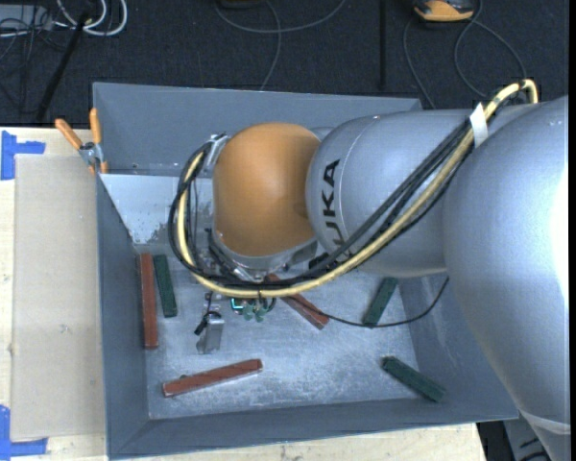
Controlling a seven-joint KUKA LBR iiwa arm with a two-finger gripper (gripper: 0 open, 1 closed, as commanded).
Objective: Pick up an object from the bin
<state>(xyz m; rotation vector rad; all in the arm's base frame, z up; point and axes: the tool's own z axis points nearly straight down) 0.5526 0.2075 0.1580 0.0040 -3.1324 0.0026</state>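
So the gripper [209,332] is down low, near the bin [121,353] floor, tucked under the orange wrist cover [264,185]. That cover hides most of it, so honestly I can't tell if it's open or closed, and I see nothing held in it. Closest candidate is the reddish-brown stick [211,376] lying flat just in front of it, toward the near wall. Off to the side by the far-from-arm wall there's a long brown stick [149,301] with a dark green stick [163,286] right beside it. Another reddish stick [307,310] pokes out from under the wrist on the arm side. Two more green sticks [379,301] [413,379] sit well apart beyond that. Everything lies flat and scattered, so my guess is a straight top-down grab is the plan.
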